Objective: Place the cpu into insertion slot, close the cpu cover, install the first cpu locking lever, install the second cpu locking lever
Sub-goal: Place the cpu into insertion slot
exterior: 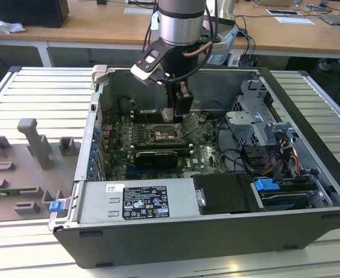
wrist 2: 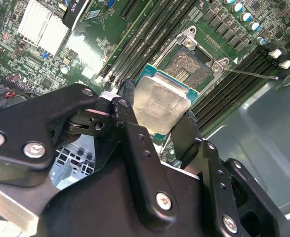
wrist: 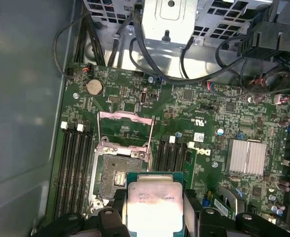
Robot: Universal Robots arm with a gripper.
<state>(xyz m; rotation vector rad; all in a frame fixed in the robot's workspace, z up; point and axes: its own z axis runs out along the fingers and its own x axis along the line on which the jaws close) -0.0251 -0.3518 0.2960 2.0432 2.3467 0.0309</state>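
The flat square cpu (wrist: pixel 152 205) showed a smudged silver-grey metal top with a teal-green border. The pincer (wrist 2: pixel 157 104) was matte black. The square insertion slot (wrist: pixel 116 174) was dark brownish, silver-rimmed, set in a green circuit board (wrist: pixel 204 111).

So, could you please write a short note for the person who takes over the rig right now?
Gripper: shut on the cpu, held in the air close to the insertion slot.
The slot is empty; the cpu cover is swung open.
One locking lever is released.
Done: cpu picked up.
Not yet done: cpu in slot, cover closed, both levers installed.
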